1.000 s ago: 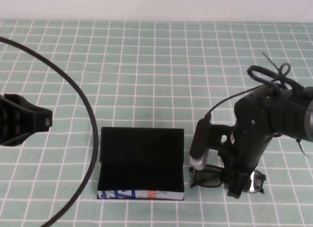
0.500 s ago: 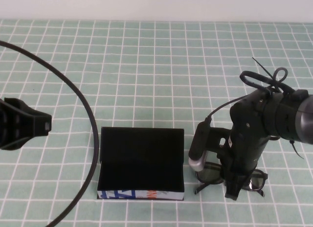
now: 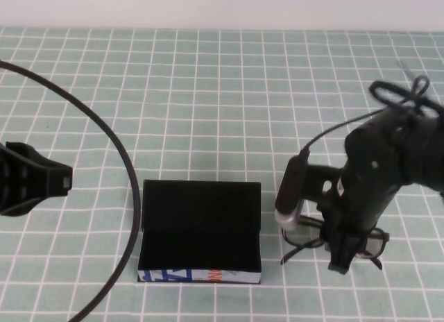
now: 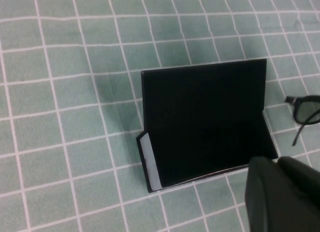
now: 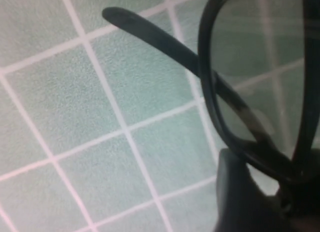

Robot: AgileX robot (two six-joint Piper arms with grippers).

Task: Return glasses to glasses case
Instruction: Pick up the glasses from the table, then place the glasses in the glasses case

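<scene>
Right gripper (image 3: 345, 256): closed on the glasses (image 3: 303, 233), just right of the open glasses case (image 3: 200, 228).
Handling: lift level, clear the case wall.
Orientation: frame's long axis left-right, matching the case.
Left gripper (image 3: 31, 185): far left; closed and empty.

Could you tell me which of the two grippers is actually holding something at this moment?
The right gripper, beside the open black hinged glasses case, is clamped on the black thick-framed plastic glasses. The left gripper hangs apart from both at the table's left, holding nothing.
</scene>
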